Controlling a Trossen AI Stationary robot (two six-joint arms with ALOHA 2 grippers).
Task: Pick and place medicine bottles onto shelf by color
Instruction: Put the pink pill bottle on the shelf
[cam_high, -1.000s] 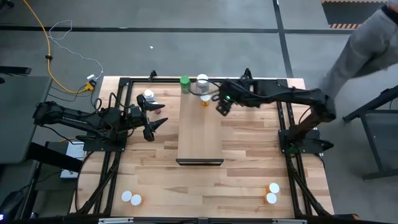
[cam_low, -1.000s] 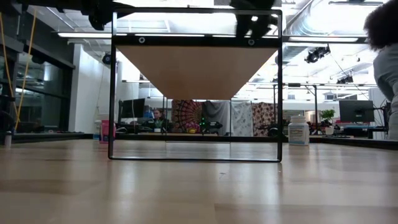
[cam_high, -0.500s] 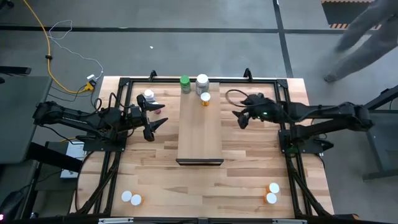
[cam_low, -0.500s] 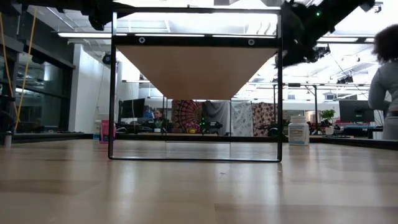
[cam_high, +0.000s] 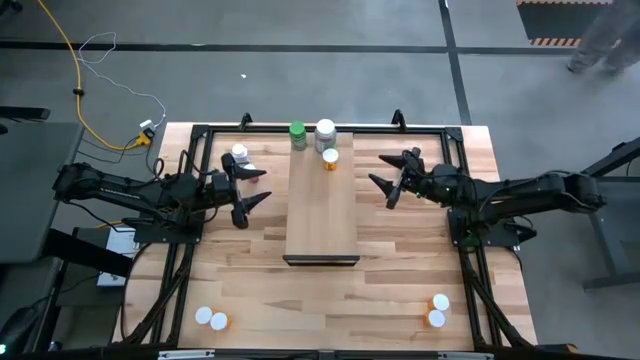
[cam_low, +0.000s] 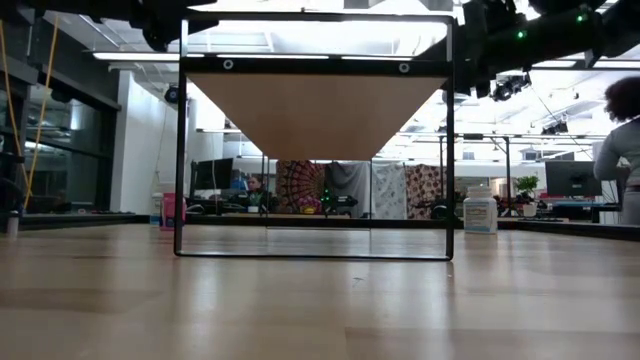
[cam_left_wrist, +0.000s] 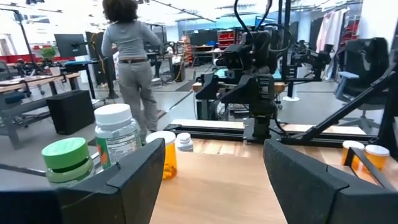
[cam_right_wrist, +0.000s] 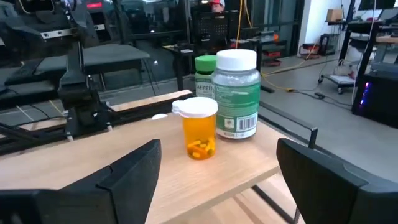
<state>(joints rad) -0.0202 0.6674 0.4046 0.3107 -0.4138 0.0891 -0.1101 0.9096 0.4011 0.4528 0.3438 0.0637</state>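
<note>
The shelf (cam_high: 322, 205) is a long pale board raised on a black frame (cam_low: 315, 105) in mid-table. Three medicine bottles stand upright on its far end: a green-capped one (cam_high: 297, 133), a larger clear one with a white cap (cam_high: 325, 133) and a small orange one (cam_high: 331, 159). The right wrist view shows them close up, with the orange bottle (cam_right_wrist: 199, 127) in front. My right gripper (cam_high: 382, 180) hangs open to the right of the shelf, pointing level at those bottles. My left gripper (cam_high: 262, 185) waits open left of the shelf. Both grippers have nothing between their fingers.
A white-capped bottle (cam_high: 239, 156) stands on the table at the far left, behind my left gripper. Two bottles (cam_high: 211, 319) stand at the near left corner and two (cam_high: 438, 310) at the near right. A person (cam_left_wrist: 134, 56) stands beyond the table.
My right gripper has drawn back from over the shelf's far end, by the orange bottle, toward the table's right edge. It has sunk and tipped up from pointing down to level, staying open. The bottles on the shelf have not moved. A person at the far right has moved farther back.
</note>
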